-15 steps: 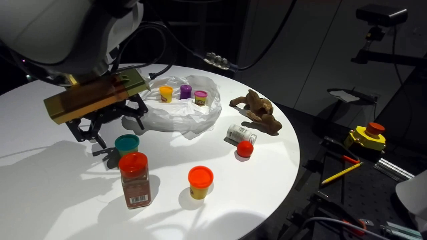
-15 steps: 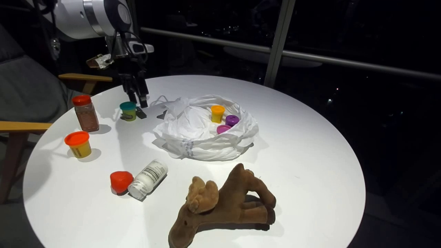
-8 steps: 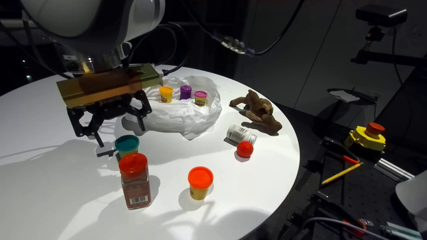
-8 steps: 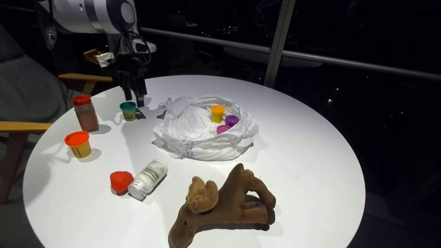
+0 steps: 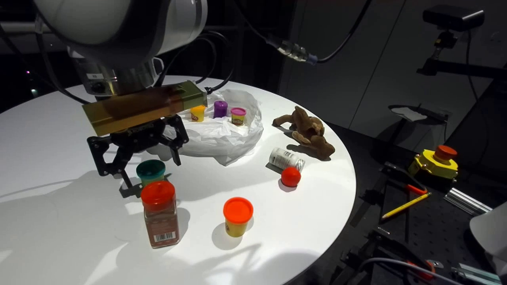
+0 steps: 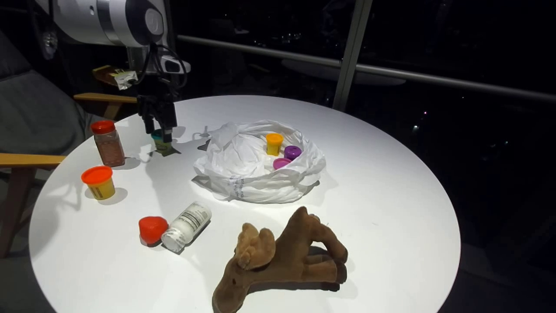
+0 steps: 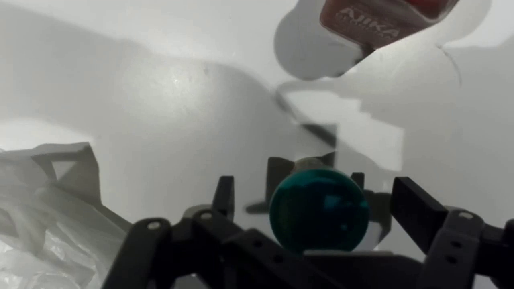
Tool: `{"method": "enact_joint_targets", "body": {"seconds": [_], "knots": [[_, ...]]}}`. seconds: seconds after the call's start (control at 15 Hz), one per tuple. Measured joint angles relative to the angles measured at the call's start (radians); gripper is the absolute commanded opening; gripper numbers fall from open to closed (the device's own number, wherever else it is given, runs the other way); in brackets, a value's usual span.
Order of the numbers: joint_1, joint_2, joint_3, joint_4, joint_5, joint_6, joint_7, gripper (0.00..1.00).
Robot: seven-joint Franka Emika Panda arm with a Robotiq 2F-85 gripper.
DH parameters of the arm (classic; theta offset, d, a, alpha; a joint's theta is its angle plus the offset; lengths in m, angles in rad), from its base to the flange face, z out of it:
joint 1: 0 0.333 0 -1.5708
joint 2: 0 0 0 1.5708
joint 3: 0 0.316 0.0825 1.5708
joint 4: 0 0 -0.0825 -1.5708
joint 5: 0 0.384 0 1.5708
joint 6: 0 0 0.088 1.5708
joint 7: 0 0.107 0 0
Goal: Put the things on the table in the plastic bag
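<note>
Clearly, your gripper (image 5: 153, 175) had just changed its place: in an exterior view, during the last second, it went rightward in the left part of the frame and became more level, so it stood over the teal-lidded jar (image 5: 151, 170). Its fingers (image 7: 223, 196) were spread and pinched nothing; in the wrist view a gap was visible at both sides of this jar. For the task this meant, I believe, that you were preparing to take it, and needed to lower before closing. Just below it in the frame stood the tall red-lidded jar (image 5: 160, 221), which a careless move could perhaps brush. At upper middle, the plastic bag (image 5: 218, 141) lay open on the table (image 5: 324, 190), and the yellow-lidded jar (image 5: 197, 114), the purple container (image 5: 220, 109) and the pink-lidded jar (image 5: 238, 117) were already inside. At lower middle, the orange-lidded jar (image 5: 237, 215) stood upright. Right of the middle lay the white bottle (image 5: 283, 158), with the small red object (image 5: 291, 177) just beside it, and above them the brown plush toy (image 5: 307, 126); these also remained to be bagged.
</note>
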Motion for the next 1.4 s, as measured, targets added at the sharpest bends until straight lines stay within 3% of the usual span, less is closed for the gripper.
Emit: {"method": "enact_joint_targets", "body": {"seconds": [0.07, 0.2, 0.6, 1.13, 1.4], "knots": [[0.000, 0.002, 0.000, -0.006, 0.000, 0.000, -0.005, 0.75], [0.000, 0.005, 0.000, -0.013, 0.000, 0.000, -0.009, 0.71], [0.000, 0.007, -0.019, -0.012, -0.004, 0.010, -0.009, 0.26], [0.007, -0.012, -0.045, -0.014, -0.016, 0.022, -0.005, 0.24], [0.014, -0.134, -0.089, -0.067, -0.049, 0.022, 0.045, 0.24]]}}
